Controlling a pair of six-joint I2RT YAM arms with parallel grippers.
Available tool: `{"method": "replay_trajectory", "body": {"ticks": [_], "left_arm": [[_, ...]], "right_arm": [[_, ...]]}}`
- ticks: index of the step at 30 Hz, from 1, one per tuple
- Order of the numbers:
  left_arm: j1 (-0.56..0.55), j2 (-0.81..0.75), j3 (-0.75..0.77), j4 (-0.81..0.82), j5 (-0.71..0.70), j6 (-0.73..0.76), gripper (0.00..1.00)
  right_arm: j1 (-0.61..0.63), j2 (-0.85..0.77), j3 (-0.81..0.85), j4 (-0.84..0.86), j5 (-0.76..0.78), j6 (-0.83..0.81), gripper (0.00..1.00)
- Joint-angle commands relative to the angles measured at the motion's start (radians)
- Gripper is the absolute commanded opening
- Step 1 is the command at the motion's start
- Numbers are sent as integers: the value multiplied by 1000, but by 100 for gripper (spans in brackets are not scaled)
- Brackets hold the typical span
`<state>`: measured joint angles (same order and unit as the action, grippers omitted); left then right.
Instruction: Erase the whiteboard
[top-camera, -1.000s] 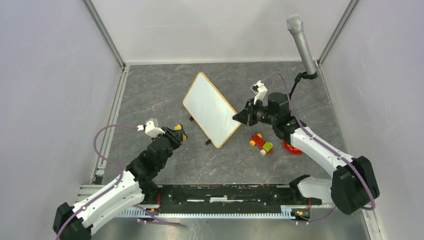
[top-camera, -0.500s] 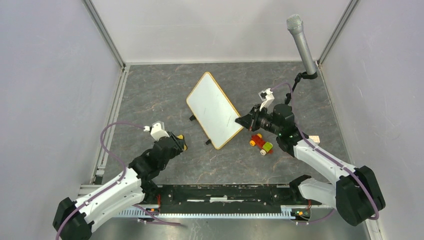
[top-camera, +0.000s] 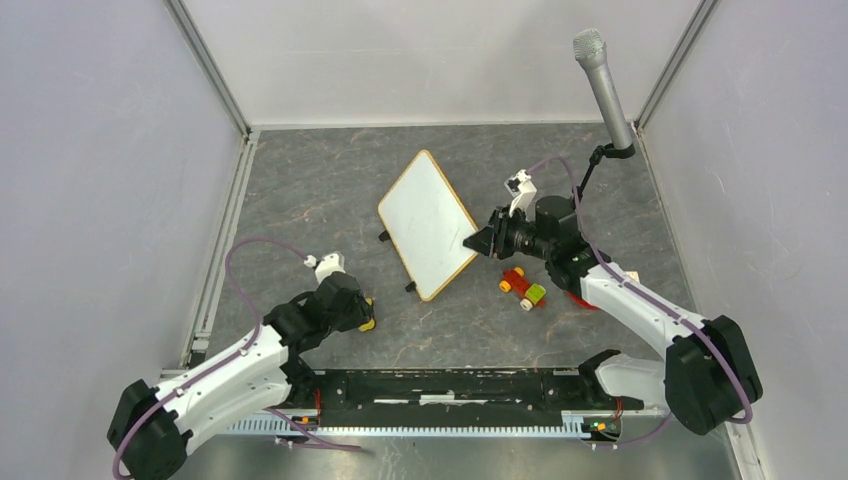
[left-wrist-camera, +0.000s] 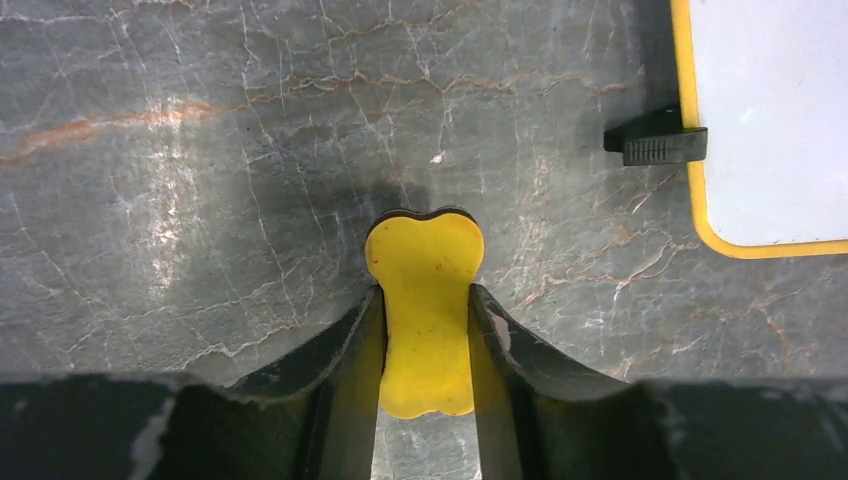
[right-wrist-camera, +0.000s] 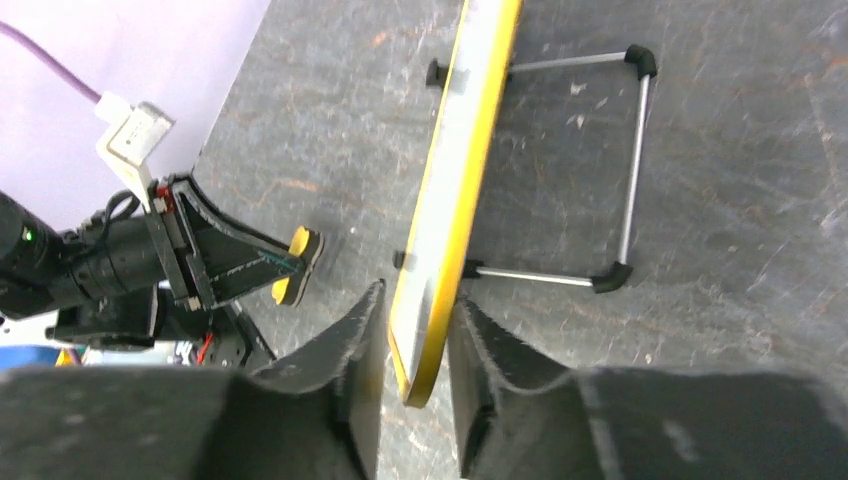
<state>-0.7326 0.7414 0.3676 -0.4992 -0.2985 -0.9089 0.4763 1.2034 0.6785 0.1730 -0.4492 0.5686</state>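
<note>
Two grippers are engaged. The left gripper (left-wrist-camera: 425, 295) is clenched on a yellow eraser (left-wrist-camera: 424, 250), whose bone-shaped end juts forward of the jaws, low over the table (left-wrist-camera: 200, 200). The right gripper (right-wrist-camera: 415, 300) is closed on the framed edge of the whiteboard (right-wrist-camera: 470, 130), which runs forward from between its jaws, propped on black wire feet (right-wrist-camera: 625, 165). Over the last second the left arm has drawn back toward its base, so the eraser now lies well apart from the board, off to the left of the right jaws. The board has also turned slightly in the right grasp. Its face (top-camera: 428, 224) shows no writing in the top view, which suggests the wiping is finished and the eraser is being retired. No container is in view. A small coloured toy (top-camera: 523, 286) lies just beside the right gripper.
</note>
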Motion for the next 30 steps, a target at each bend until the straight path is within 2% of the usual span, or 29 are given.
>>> {"method": "replay_trajectory", "body": {"ticks": [1,3,8,10,16,21,23,26,30], "left_arm": [[-4,2,-10,7,55,-3,47],[-4,-11,-15,12,43,8,56],[-4,-54,-5,1,35,36,78],[-4,-73,0,-10,36,44,85],[-4,-205,72,-96,33,100,100],[-3,-404,283,-170,-22,196,100],[-3,-457,389,-166,-63,244,100],[-2,-505,526,-106,-112,349,100],[-3,-523,665,-53,-141,509,100]], "right_arm": [[15,-28,5,-50,-52,-47,37],[15,-41,-2,-64,-50,-67,48],[15,-116,0,-151,13,-145,85],[15,-150,4,-190,51,-173,97],[15,-221,23,-349,116,-307,98],[15,-352,62,-533,221,-522,98],[20,-432,91,-578,227,-544,98],[21,-564,149,-587,154,-555,98],[21,-674,294,-639,272,-559,98]]}}
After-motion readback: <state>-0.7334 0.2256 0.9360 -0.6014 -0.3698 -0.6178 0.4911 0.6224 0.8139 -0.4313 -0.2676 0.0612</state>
